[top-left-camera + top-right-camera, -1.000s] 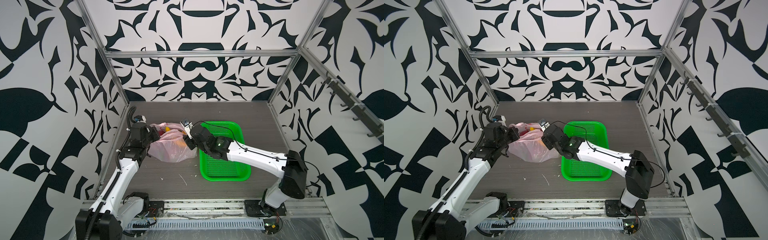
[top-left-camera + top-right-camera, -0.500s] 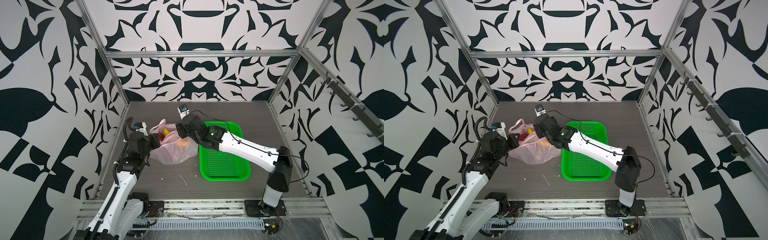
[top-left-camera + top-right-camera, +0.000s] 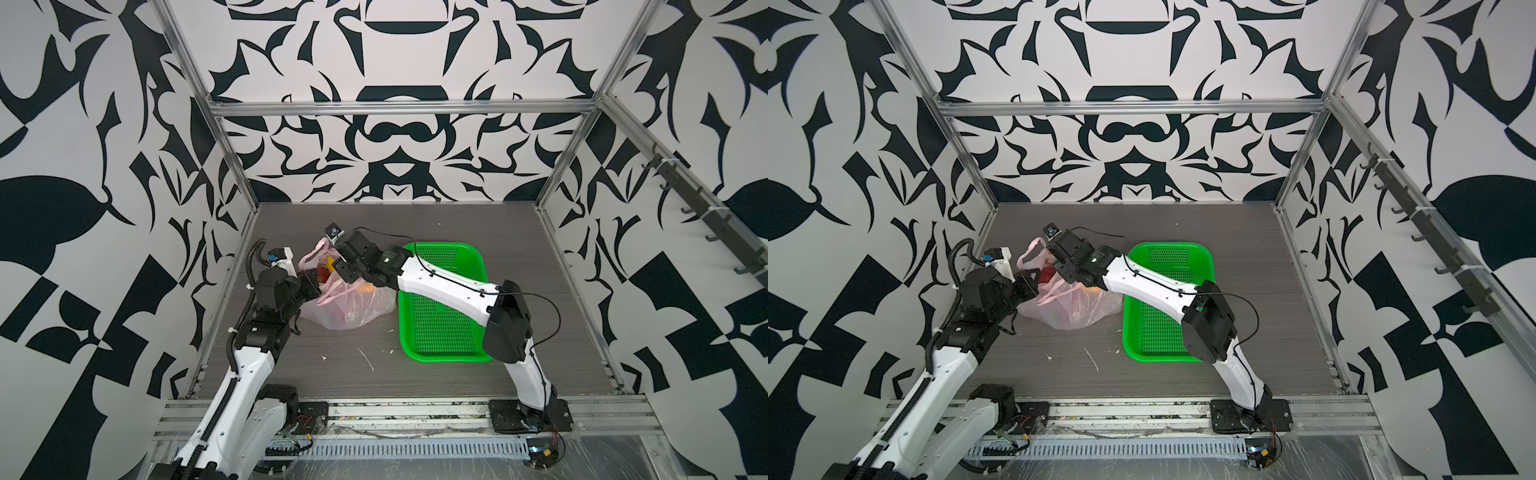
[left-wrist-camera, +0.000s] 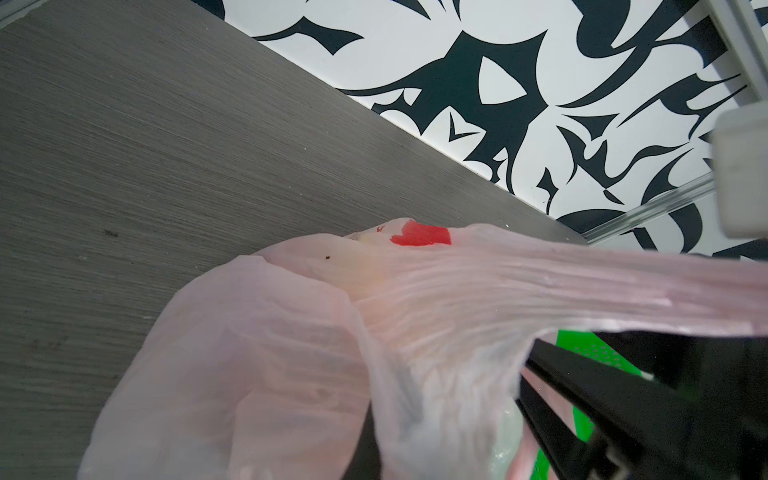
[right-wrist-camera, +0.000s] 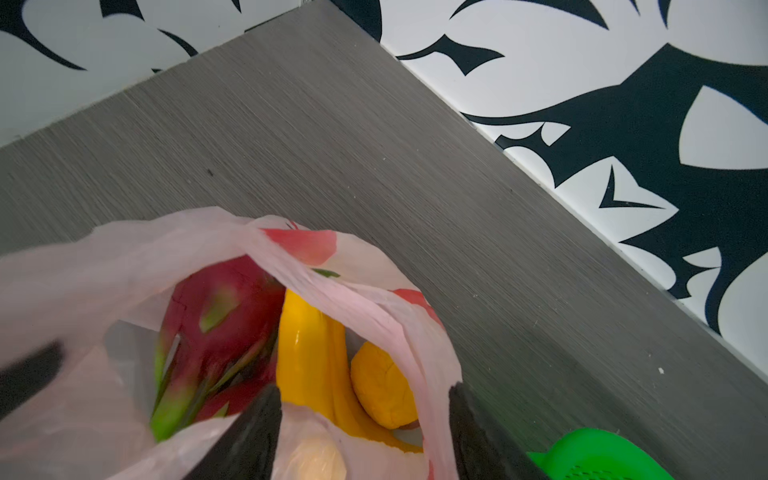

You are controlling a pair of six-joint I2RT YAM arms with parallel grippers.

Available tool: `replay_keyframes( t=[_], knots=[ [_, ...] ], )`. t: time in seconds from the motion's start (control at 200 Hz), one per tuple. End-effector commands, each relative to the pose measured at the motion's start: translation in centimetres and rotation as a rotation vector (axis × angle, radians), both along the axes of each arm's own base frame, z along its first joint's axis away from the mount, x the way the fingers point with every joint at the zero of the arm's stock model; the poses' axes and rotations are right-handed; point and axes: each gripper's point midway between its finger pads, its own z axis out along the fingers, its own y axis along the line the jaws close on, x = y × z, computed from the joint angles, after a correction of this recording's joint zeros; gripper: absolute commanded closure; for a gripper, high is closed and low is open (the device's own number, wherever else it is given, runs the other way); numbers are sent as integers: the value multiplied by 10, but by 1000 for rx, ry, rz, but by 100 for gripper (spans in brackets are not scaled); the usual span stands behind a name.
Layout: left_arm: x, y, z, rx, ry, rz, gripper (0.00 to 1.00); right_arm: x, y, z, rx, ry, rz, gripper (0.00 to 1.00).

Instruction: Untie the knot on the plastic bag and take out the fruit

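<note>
On the grey wood-grain tabletop [image 3: 415,374], my left end effector [image 3: 312,281] is pressed together, pinching the thin translucent pale pink plastic bag [image 3: 353,305] at its 9 o'clock edge. The bag lies just beside the green perforated plastic basket [image 3: 440,332], at the basket's 9 o'clock. The bag's mouth gapes, and inside it I see a magenta dragon fruit [image 5: 220,316], yellow bananas [image 5: 307,353] and a round orange-yellow fruit [image 5: 382,386]. At the bag's 12 o'clock, my right end effector [image 5: 365,390] hangs over the mouth, fingers spread.

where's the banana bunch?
Right wrist view: bananas inside the plastic bag, between a dragon fruit and the orange fruit. In both top views, bag lies left of green basket.
</note>
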Motion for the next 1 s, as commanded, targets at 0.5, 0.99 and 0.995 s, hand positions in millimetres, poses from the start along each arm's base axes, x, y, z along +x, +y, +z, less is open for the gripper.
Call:
replay_keyframes(
  t=[0.5,0.99,0.995],
  knots=[
    [-3,2,-3,3,-23,6,100,52,-6,-13,-61,-24,-7,37],
    [8,17,-9,34,-12,73,100,51,-58,-1,-72,-30,-64,81],
    [8,17,-9,34,-11,76,100,51,-58,-1,-73,-30,-64,82]
  ],
)
